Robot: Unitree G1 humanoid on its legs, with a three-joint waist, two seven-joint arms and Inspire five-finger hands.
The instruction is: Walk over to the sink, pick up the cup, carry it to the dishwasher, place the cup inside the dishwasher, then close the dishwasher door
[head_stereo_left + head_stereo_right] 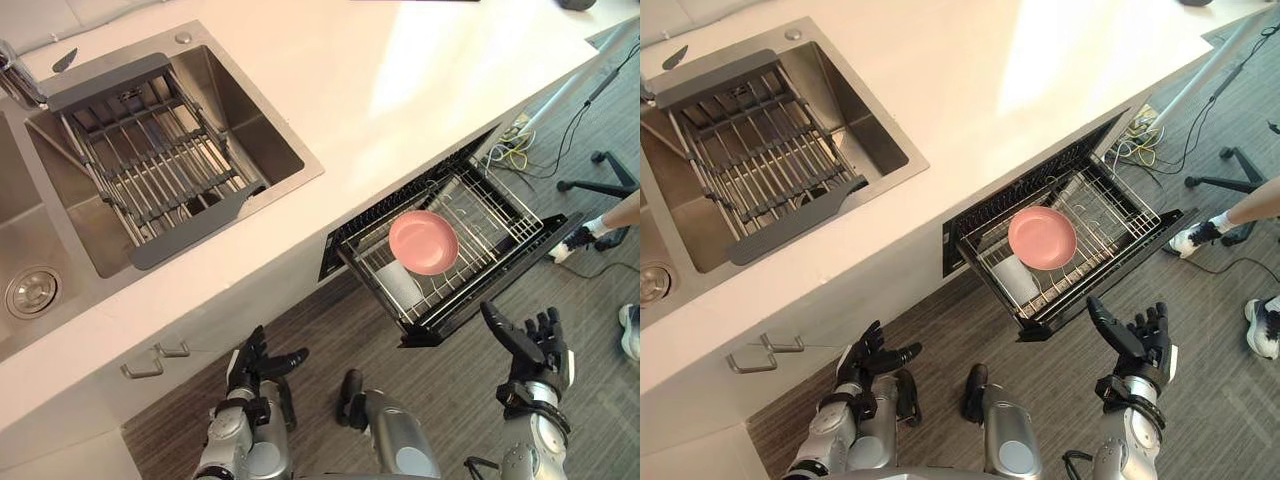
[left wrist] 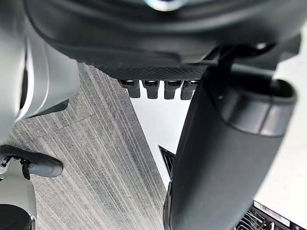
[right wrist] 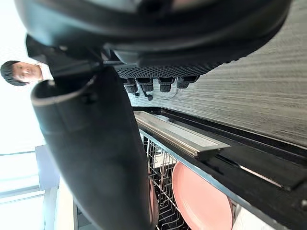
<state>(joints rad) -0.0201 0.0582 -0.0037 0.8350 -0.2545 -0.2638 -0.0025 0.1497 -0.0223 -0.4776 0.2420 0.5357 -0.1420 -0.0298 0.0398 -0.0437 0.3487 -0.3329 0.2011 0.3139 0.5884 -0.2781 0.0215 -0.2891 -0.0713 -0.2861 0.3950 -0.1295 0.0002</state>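
The dishwasher drawer (image 1: pixel 495 292) stands pulled out from under the white counter (image 1: pixel 400 90). In its wire rack lie a pink plate (image 1: pixel 423 242) and, beside it, a white cup (image 1: pixel 400 284). My right hand (image 1: pixel 530 345) hovers open and empty just in front of the drawer's front panel, palm toward it; the right wrist view shows the pink plate (image 3: pixel 199 201) past its thumb. Low by the cabinet front, below the sink (image 1: pixel 300 170), my left hand (image 1: pixel 255 365) is open and holds nothing.
A grey dish rack (image 1: pixel 150 165) spans the steel sink. A cabinet handle (image 1: pixel 155 360) sits near my left hand. A person's leg and shoes (image 1: pixel 600 228) stand to the right of the drawer, with loose cables (image 1: pixel 510 152) and a stand's black feet (image 1: pixel 600 185) on the floor.
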